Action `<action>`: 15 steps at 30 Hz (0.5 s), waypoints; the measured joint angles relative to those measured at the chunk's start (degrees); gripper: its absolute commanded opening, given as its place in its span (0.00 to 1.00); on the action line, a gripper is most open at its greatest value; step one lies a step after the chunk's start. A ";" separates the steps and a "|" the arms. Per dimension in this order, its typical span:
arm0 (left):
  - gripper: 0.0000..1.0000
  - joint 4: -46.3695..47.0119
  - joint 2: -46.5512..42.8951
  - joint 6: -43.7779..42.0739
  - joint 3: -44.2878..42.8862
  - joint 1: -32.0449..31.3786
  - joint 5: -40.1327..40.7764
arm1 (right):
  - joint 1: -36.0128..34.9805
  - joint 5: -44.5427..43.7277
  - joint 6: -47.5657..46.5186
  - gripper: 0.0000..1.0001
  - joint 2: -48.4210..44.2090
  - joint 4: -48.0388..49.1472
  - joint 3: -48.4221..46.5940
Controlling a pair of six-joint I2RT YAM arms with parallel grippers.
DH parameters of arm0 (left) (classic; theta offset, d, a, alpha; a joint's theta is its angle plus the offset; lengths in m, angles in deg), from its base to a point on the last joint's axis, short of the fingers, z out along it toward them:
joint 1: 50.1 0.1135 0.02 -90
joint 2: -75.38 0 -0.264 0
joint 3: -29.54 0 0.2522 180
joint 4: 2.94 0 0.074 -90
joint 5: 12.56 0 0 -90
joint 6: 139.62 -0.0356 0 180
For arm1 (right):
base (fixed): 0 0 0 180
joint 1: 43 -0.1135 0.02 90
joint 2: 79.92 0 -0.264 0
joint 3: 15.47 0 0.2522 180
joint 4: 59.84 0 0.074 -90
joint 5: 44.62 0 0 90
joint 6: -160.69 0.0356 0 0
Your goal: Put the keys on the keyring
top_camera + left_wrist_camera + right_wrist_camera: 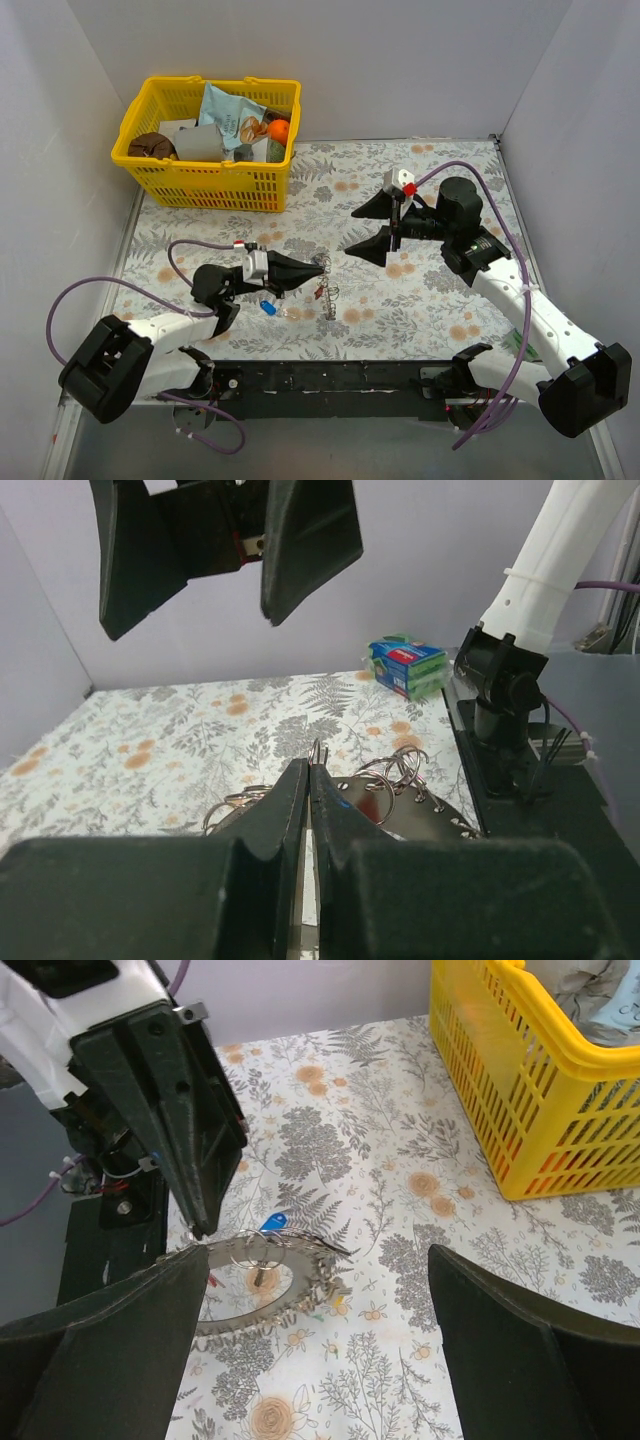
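My left gripper (316, 270) sits high over the flowered cloth (440, 300), its fingers (285, 805) nearly closed with a slight gap between them. The tips are at the edge of the keyring (235, 1320). In the left wrist view a thin wire loop pokes up right at the tips.

The keyring hangs in the air from my left gripper's tips near the middle of the table, between my two grippers. Its scalloped silver rim and paler middle are plain in the right wrist view, with a few wire rings heaped on it. A blue key (268, 308) lies on the cloth just beside the left gripper, near the keyring but not on it. There is a dab of red at the keyring's rim, too small for me to name.

My right gripper (352, 232) hangs above the cloth on the far right side of the keyring — jaws spread wide, nothing between them. The yellow basket (210, 185) stands in the far left corner, holding packets and an orange.
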 measured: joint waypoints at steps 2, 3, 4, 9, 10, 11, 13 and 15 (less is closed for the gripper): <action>0.00 0.11 1.22 2.34 -0.28 0.00 0.37 | 0.00 1.84 0.02 0.91 0.00 0.17 0.00; 0.00 0.15 1.88 3.65 -0.52 0.00 0.74 | 0.04 3.02 0.04 0.89 0.04 0.39 0.00; 0.00 0.20 2.58 4.98 -0.81 0.00 1.16 | 0.04 4.52 0.20 0.88 0.13 0.68 0.00; 0.00 0.26 5.81 11.32 -1.92 0.02 3.78 | -0.02 11.23 3.06 0.73 2.16 4.33 0.00; 0.00 0.26 6.34 12.31 -2.08 0.02 4.35 | -0.09 12.02 3.78 0.71 2.62 5.14 0.00; 0.00 0.26 6.82 13.11 -2.25 0.00 4.85 | -0.17 12.57 4.33 0.69 2.97 5.79 0.00; 0.00 0.22 7.65 14.38 -2.71 0.02 5.79 | -0.81 12.90 5.29 0.65 3.52 7.06 0.07; 0.00 0.22 8.15 15.21 -3.30 0.02 6.36 | -1.77 12.85 5.90 0.61 3.96 7.87 0.13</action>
